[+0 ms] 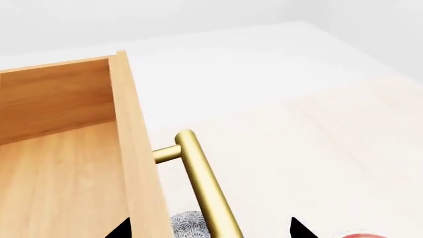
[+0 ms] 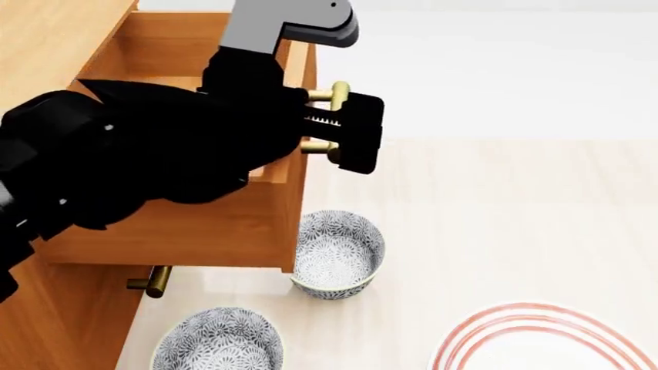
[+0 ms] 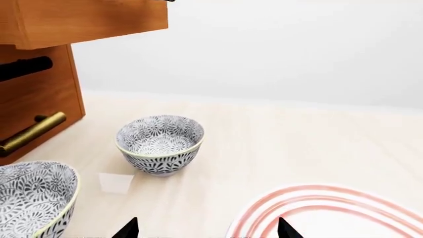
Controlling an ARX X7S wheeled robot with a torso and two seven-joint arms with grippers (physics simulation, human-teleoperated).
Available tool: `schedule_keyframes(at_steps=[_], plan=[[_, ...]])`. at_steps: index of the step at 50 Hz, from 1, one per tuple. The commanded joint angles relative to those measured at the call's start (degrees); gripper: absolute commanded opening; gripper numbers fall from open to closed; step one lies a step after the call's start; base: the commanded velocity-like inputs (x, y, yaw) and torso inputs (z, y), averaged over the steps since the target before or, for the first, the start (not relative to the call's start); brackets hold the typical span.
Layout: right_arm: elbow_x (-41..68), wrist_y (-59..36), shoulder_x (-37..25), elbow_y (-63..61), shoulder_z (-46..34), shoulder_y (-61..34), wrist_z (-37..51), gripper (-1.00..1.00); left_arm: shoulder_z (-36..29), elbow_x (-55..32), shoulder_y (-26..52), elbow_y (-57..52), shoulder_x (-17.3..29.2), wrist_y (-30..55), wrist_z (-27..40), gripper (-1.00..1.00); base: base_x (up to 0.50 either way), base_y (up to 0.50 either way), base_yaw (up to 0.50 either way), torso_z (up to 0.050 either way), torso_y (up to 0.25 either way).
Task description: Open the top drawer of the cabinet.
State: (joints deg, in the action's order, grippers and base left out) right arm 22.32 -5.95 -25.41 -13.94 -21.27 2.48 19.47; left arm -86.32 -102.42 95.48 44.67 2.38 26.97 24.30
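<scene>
The top drawer (image 2: 196,227) of the orange-brown cabinet (image 2: 46,327) stands pulled out, its plain wood box (image 1: 59,173) showing. Its brass bar handle (image 1: 205,183) juts from the flat front (image 2: 340,91). My left gripper (image 2: 334,127) sits at this handle, and in the left wrist view (image 1: 208,230) its fingertips (image 1: 300,229) stand wide apart with the bar between them, not clamped. My right gripper (image 3: 205,230) is open and empty, low over the floor near a plate, and does not show in the head view.
A lower drawer's brass handle (image 2: 154,281) sticks out below the open drawer (image 3: 29,131). Two patterned bowls (image 2: 337,253) (image 2: 218,339) stand on the floor by the cabinet. A white plate with red rings (image 2: 540,343) lies at the right.
</scene>
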Motion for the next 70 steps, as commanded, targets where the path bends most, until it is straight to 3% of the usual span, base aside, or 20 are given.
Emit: schedule_keyframes(at_steps=[1,17,32,51,70], plan=[[-0.2,0.4,0.0,0.3,-0.4,0.1,-0.3,1.00,-5.0,-21.1,-3.7,-6.7,-2.4,-1.5,-2.7,1.00,0.00,0.00,0.00,0.000,0.000],[0.0,1.3,-0.2,1.1,-0.5,0.6,-0.7,1.00,-4.9,-20.9,-4.2,-13.8,-2.4,-3.4,-0.2,1.00,0.00,0.00,0.00,0.000,0.000],[-0.3,1.0,-0.8,0.0,-0.6,1.3,-0.1,1.00,-5.0,-19.2,-2.9,-13.6,-2.4,-2.4,1.5,1.00,0.00,0.00,0.00,0.000,0.000],[-0.3,0.0,-1.8,-2.1,-0.4,1.6,0.9,1.00,-5.0,-22.7,12.6,-8.9,-2.4,0.9,5.6,1.00,0.00,0.00,0.00,0.000,0.000],[-0.6,-1.3,-2.8,-5.8,-0.7,1.7,1.9,1.00,-5.4,-22.2,21.8,-6.9,-2.4,3.7,7.1,1.00,0.00,0.00,0.00,0.000,0.002]])
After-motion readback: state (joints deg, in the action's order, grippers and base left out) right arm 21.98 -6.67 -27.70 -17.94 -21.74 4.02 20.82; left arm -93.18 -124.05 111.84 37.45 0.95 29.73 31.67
